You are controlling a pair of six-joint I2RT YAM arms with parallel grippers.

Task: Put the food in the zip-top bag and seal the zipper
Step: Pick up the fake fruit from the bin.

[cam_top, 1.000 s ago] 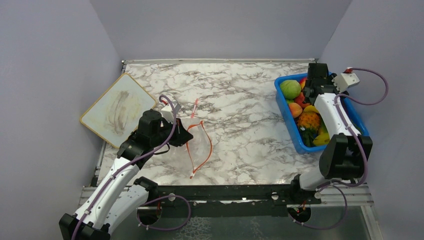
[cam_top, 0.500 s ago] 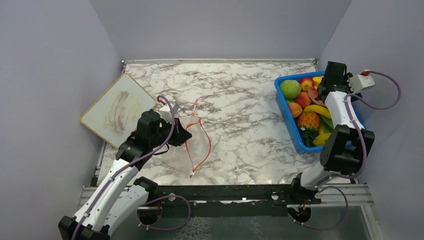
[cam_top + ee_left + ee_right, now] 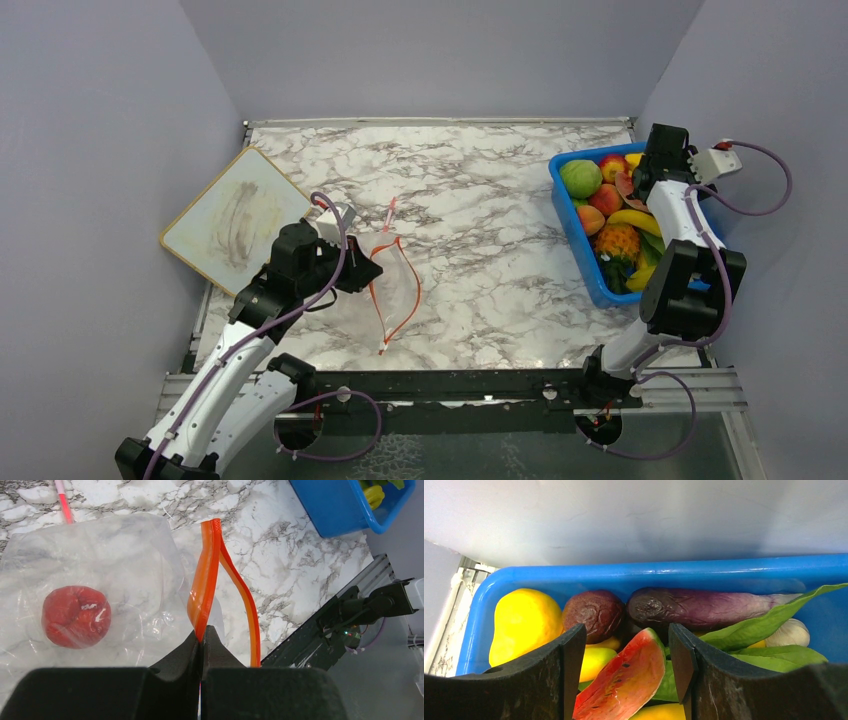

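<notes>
Left gripper (image 3: 201, 633) tight on the orange zipper (image 3: 206, 575) of the clear, crinkly zip-top bag (image 3: 125, 555), mouth agape

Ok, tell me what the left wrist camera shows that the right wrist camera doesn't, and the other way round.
Left wrist only: the left gripper shut on the orange zipper of the zip-top bag, a red fruit inside the bag, a pink stick and the marble table.
Right wrist only: the right gripper open with a watermelon slice between its fingers, plus an eggplant, a yellow fruit and a green leaf.
Both: the blue bin, just a corner from the left wrist, its inside from the right.
</notes>
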